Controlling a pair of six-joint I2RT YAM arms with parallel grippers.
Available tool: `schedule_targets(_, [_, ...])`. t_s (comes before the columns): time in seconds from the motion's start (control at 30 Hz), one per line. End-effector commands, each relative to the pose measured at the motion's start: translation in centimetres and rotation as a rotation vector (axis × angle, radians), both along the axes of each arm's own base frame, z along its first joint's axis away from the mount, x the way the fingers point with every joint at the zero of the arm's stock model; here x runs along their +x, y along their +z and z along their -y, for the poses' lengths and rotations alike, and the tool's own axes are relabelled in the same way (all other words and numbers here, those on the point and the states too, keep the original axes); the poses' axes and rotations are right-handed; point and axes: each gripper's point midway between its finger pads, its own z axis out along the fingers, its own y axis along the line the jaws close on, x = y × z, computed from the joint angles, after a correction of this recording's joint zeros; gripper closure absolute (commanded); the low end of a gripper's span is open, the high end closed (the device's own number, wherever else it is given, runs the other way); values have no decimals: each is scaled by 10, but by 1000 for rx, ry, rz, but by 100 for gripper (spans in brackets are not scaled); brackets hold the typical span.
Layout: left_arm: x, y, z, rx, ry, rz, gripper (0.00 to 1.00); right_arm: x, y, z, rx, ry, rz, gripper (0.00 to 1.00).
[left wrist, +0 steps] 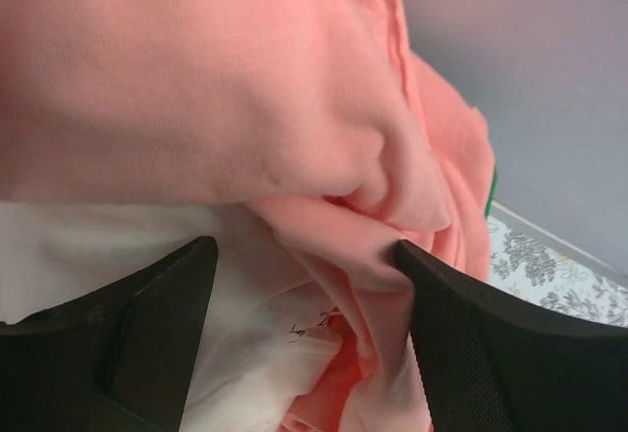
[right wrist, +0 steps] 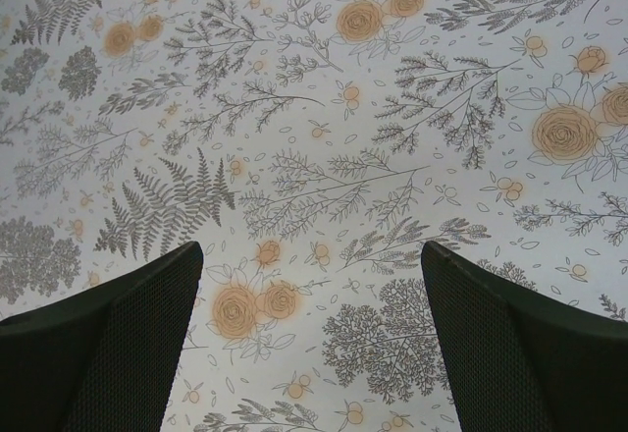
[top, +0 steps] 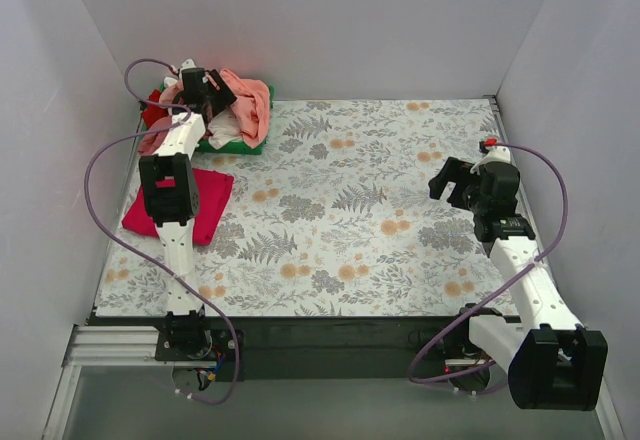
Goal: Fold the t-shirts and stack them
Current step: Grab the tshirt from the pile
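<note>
Pile: t-shirts [top: 215, 110] heaped in the far-left corner of the counter [top: 380, 160], sitting on the green tray [top: 232, 147].
Salmon-pink tee [top: 252, 100] [left wrist: 196, 79]: top of the heap, draped over its right side and bunched in thick folds. From the left wrist it fills most of the view.
White tee [top: 224, 130] [left wrist: 118, 245]: tucked under the salmon one, peeking out at the heap's near edge. Up close it lies right below the salmon folds.
Red tee [top: 153, 112]: a bright scrap at the heap's left edge, mostly buried.
Magenta-red tee [top: 205, 205]: off on its own, flat as a neat rectangle on the counter by the left edge, just in front of the tray. The left arm [top: 170, 190] crosses above its middle.
Left gripper [top: 198, 82] [left wrist: 306, 250]: down in the heap, jaws spread wide, salmon folds and white cloth bulging between them. The finger [left wrist: 471, 334] on the view's right touches a salmon fold, and nothing is clamped.
Right gripper [top: 447, 177] [right wrist: 312, 255]: well away on the right side, hovering over the floral counter, jaws parted with only the pattern between them.
Tray: a green strip shows at the near edge under the clothes, and a thin sliver shows past the salmon cloth in the wrist view.
</note>
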Motion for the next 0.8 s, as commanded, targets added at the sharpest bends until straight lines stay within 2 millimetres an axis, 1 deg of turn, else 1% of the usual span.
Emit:
schedule_targets(0.0, [11, 61, 10, -9, -31, 135, 30, 16, 25, 2, 2, -7, 69, 2])
schedule_targets(0.1, [16, 66, 8, -2, -22, 164, 36, 18, 23, 2, 1, -7, 62, 2])
schedule_targets(0.13, [17, 66, 7, -1, -19, 168, 40, 19, 21, 3, -2, -12, 56, 2])
schedule_targets(0.2, [22, 72, 6, 3, -15, 200, 41, 21, 19, 6, -11, -28, 51, 2])
schedule_targets(0.23, [25, 65, 6, 7, -19, 198, 42, 22, 17, 7, -13, -32, 45, 2])
schedule_targets(0.27, [29, 69, 6, 6, -18, 213, 44, 22, 16, 7, -11, -33, 43, 2])
schedule_targets(0.33, [33, 65, 6, 2, -16, 217, 50, 24, 17, 6, -11, -30, 43, 2])
schedule_targets(0.37, [35, 59, 6, 0, -16, 211, 69, 24, 18, 7, -13, -32, 47, 2])
schedule_targets(0.4, [37, 63, 7, -1, -18, 221, 87, 24, 17, 7, -14, -34, 45, 2])
schedule_targets(0.43, [38, 65, 7, -3, -19, 227, 100, 26, 16, 8, -15, -38, 44, 2])
schedule_targets(0.53, [39, 87, 9, 20, -46, 283, 100, 27, 18, 8, -17, -37, 47, 2])
schedule_targets(0.57, [39, 99, 8, 34, -49, 310, 100, 27, 18, 8, -18, -35, 46, 2])
schedule_targets(0.6, [35, 122, 8, 41, -51, 348, 100, 27, 19, 8, -17, -34, 50, 2])
schedule_targets(0.63, [32, 136, 31, 37, -86, 374, 100, 26, 22, 7, -15, -30, 56, 2])
schedule_targets(0.67, [29, 153, 31, 38, -84, 407, 100, 26, 24, 5, -10, -20, 64, 2])
schedule_targets(0.7, [20, 197, 31, 40, -84, 491, 100, 26, 26, 4, -10, -17, 69, 2])
schedule_targets(0.73, [14, 207, 33, 38, -86, 510, 100, 24, 29, 3, -6, -8, 76, 2])
schedule_targets(0.77, [9, 229, 34, 36, -94, 562, 100, 23, 31, 2, -5, -4, 84, 2])
